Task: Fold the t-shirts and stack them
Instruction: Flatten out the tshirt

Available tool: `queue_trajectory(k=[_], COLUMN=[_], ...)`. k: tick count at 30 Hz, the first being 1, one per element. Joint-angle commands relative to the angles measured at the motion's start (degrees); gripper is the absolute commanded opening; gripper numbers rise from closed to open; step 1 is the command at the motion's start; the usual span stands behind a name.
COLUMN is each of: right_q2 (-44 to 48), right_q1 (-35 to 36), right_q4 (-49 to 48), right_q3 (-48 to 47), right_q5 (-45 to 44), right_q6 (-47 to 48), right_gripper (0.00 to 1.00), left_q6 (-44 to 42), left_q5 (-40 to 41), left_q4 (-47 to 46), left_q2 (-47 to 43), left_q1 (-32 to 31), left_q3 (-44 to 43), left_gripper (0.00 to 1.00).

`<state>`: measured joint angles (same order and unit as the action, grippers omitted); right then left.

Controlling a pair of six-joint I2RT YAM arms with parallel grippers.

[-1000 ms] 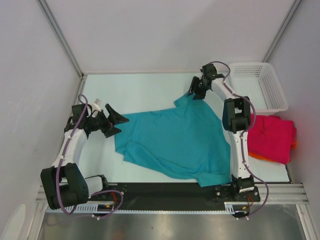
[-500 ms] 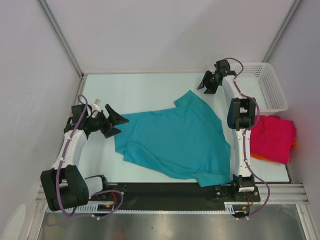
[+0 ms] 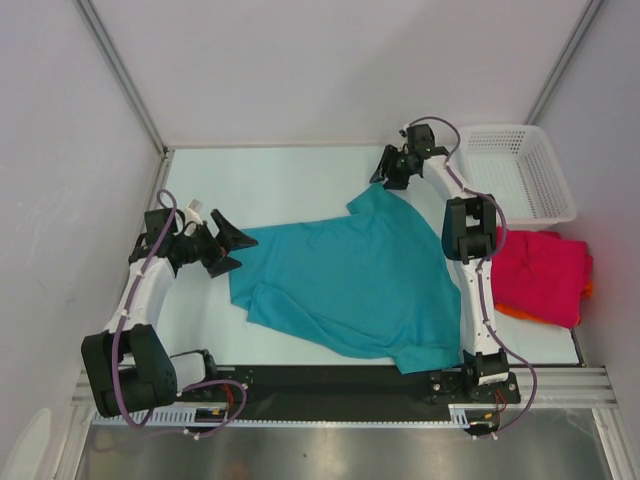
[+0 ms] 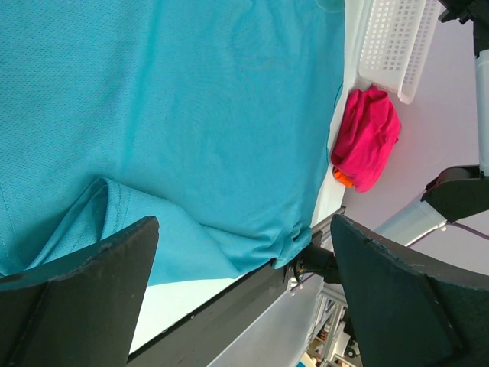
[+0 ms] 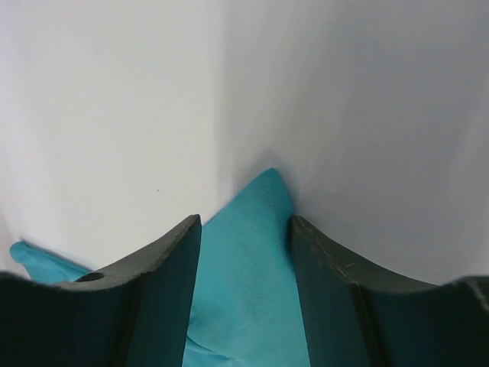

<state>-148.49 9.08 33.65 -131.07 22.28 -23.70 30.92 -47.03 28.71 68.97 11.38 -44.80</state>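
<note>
A teal t-shirt [image 3: 350, 280] lies spread and rumpled on the middle of the table, its near hem just reaching the front rail. My left gripper [image 3: 235, 247] is open at the shirt's left edge; in the left wrist view [image 4: 244, 222] its jaws stand wide apart over the teal cloth [image 4: 191, 115]. My right gripper [image 3: 392, 172] is open at the shirt's far corner. In the right wrist view [image 5: 244, 225] the pointed teal corner [image 5: 260, 191] lies between the parted jaws. A crimson-pink t-shirt [image 3: 545, 275] lies bunched at the right, over an orange edge [image 3: 515, 313].
A white mesh basket [image 3: 515, 170] stands at the back right, just behind the pink shirt; it also shows in the left wrist view [image 4: 393, 46]. Pale walls enclose the table on three sides. The black front rail [image 3: 330, 380] runs along the near edge.
My right gripper swung right toward the basket, then came back left to the teal shirt's far corner. The left arm and the shirts have not moved.
</note>
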Motion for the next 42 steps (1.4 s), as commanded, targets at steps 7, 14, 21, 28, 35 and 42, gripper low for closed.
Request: queue_trajectory(k=[7,14,21,28,35,42], right_q2=[-3.74,-4.27,-6.29,-5.15,-5.07,8.02], right_q1=[0.50,-1.61,-5.30,-8.64,-10.75,-10.31], right_q4=[6.43,7.04,8.10,3.27,3.18,1.32], right_q3=[0.82,-5.67,-18.24,-20.10,-18.18,-11.49], right_q5=[-0.57,-4.70,-14.62,-14.11,-7.26,-7.17], right_q6=[1.29,1.20,2.08,-1.87,-1.43,-0.38], right_gripper=[0.10,0.00,0.00,0.00,0.43,0.65], left_q6=[-2.35,-2.70,-2.97,-3.41,-3.58,-3.68], left_q5=[0.09,0.44,0.97,1.32,1.15,1.23], left_q4=[-0.67,-0.76,-0.67,0.29,0.73,-0.75], left_q2=[1.34,1.61,0.55,-1.38,-0.85,-0.07], left_q1=[0.23,0.40,0.40,0.40,0.31,0.14], left_q3=[-1.70,-1.17,0.85,1.64,0.85,3.04], left_gripper=[0.99,0.99,0.99,0.99,0.99,0.99])
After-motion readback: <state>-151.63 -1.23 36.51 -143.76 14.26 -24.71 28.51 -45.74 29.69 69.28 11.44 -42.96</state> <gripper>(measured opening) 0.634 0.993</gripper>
